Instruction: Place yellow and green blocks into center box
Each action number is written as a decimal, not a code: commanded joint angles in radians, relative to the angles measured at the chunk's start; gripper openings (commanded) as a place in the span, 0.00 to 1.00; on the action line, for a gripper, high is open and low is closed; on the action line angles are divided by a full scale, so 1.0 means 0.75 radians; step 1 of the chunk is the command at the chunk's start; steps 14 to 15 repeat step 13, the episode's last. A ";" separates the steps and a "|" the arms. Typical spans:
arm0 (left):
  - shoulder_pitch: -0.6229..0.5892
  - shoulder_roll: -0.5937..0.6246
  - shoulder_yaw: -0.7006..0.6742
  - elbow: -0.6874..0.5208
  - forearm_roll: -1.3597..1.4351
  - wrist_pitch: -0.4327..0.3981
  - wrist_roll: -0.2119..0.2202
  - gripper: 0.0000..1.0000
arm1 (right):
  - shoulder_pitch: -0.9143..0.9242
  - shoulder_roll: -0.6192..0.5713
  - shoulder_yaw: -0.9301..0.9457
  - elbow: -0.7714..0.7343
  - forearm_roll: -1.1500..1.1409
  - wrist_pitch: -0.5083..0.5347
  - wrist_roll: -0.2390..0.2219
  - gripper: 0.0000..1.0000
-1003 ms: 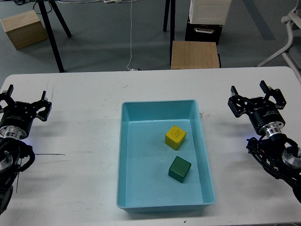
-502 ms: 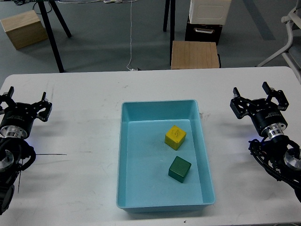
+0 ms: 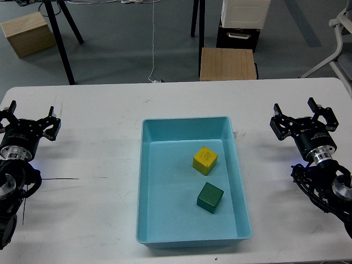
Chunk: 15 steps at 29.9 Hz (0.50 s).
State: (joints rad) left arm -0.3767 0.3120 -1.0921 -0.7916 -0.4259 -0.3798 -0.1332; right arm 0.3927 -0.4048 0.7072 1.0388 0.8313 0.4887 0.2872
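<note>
White table holds teal box; left gripper and right gripper spread.

The left arm is cut off by the left and bottom edges below its spread jaws. The right arm runs off the right edge behind its jaws.

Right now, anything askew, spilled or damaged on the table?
Nothing stands out. The yellow block and green block sit apart inside the blue box, both rotated slightly off its walls. The left gripper and right gripper are open, holding nothing.
</note>
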 commanded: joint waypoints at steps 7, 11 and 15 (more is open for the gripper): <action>0.003 0.001 -0.002 0.000 -0.005 -0.013 -0.025 1.00 | -0.004 0.002 -0.002 0.002 -0.002 0.000 0.002 0.99; 0.005 0.003 0.000 0.000 -0.005 -0.011 -0.025 1.00 | -0.008 0.002 -0.002 0.000 -0.002 0.000 0.002 0.99; 0.005 0.003 0.000 0.000 -0.005 -0.015 -0.027 1.00 | -0.008 0.000 -0.002 0.000 -0.002 0.000 0.002 0.99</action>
